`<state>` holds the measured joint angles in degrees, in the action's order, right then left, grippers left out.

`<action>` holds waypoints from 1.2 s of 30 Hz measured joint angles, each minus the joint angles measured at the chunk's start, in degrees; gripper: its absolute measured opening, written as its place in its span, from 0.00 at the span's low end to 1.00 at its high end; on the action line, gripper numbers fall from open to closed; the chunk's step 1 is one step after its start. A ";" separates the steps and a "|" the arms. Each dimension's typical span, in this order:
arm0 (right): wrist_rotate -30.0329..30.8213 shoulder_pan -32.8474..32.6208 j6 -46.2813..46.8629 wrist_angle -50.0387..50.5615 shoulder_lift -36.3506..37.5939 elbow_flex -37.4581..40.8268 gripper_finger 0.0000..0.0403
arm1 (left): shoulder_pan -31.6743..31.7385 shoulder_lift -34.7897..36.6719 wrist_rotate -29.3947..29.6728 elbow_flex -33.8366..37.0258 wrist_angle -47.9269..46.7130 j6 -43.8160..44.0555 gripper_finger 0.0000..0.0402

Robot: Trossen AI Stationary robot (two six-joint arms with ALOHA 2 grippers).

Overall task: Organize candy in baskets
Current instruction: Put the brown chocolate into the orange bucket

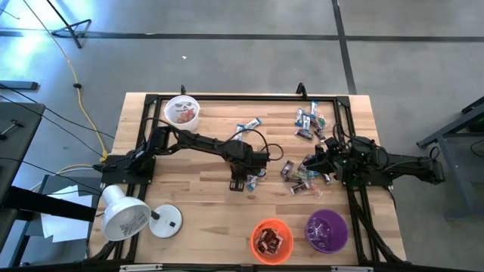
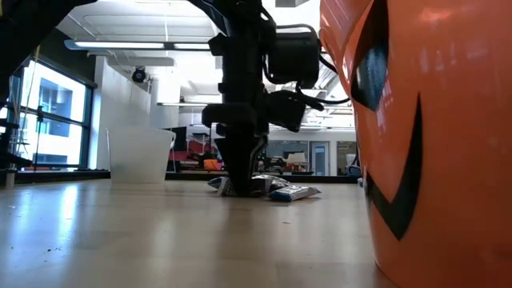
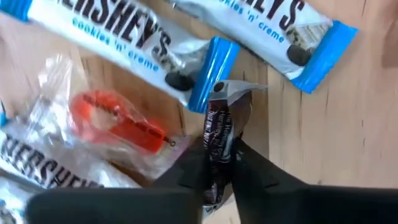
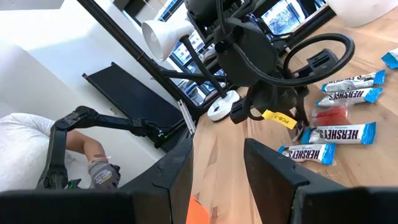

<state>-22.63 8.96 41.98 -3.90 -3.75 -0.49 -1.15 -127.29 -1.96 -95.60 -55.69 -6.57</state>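
From above, the left gripper (image 1: 247,181) works mid-table among scattered candy (image 1: 306,121), with the orange basket (image 1: 271,240) and purple basket (image 1: 327,230) nearer the front edge. Its wrist view shows the fingers (image 3: 249,171) pinched on a dark candy bar (image 3: 219,134), blue-and-white bars (image 3: 118,31) crowding beside. The right gripper (image 4: 217,165) hangs parted and empty.

A dark-wrapped candy bar (image 3: 219,134) stands pinched among blue-and-white bars (image 3: 118,31); white (image 1: 182,111), orange (image 1: 271,240), purple baskets (image 1: 327,230) apart.
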 joint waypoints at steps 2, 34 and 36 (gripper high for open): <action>0.00 0.01 0.02 0.00 0.00 0.00 0.34 | -0.01 0.52 -0.53 0.19 -1.15 1.72 0.04; 0.00 0.01 0.00 0.00 -0.02 0.00 0.34 | -18.42 17.52 -5.48 0.06 23.14 31.77 0.01; -0.01 -0.01 0.00 0.00 -0.02 0.00 0.34 | -19.63 16.62 -5.42 0.13 25.42 32.83 0.01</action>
<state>-22.64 8.96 41.98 -3.90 -3.77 -0.49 -20.78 -110.67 -7.38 -95.47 -30.27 26.26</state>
